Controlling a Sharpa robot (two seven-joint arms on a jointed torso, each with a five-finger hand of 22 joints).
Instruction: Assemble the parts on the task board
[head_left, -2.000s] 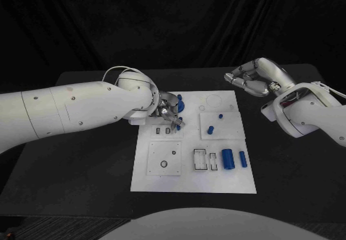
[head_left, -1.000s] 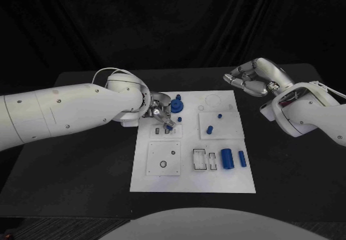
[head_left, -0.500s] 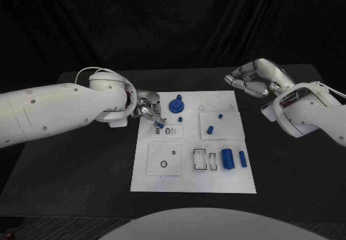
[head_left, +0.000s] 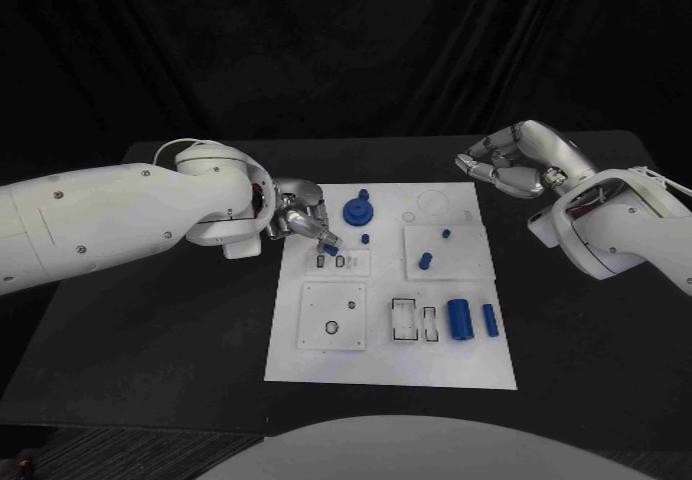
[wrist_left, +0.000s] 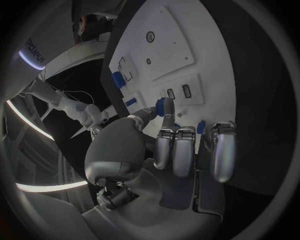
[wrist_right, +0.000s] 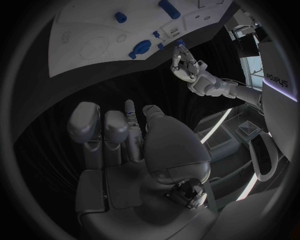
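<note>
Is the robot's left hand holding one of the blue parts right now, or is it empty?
Holding one. The left hand pinches a small blue part at its fingertips, above the task board; the left wrist view shows the same pinch.

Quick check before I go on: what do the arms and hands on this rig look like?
Two thick white arms with rounded shells and small dark screw dots. A thin white cable loops over the left arm's wrist. Both the left hand and right hand are silver metal with segmented fingers and darker grey pads.

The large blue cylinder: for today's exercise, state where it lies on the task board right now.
In the head view the large blue cylinder lies on the task board, at its near right part, between the rectangular slots and a thinner blue pin.
</note>
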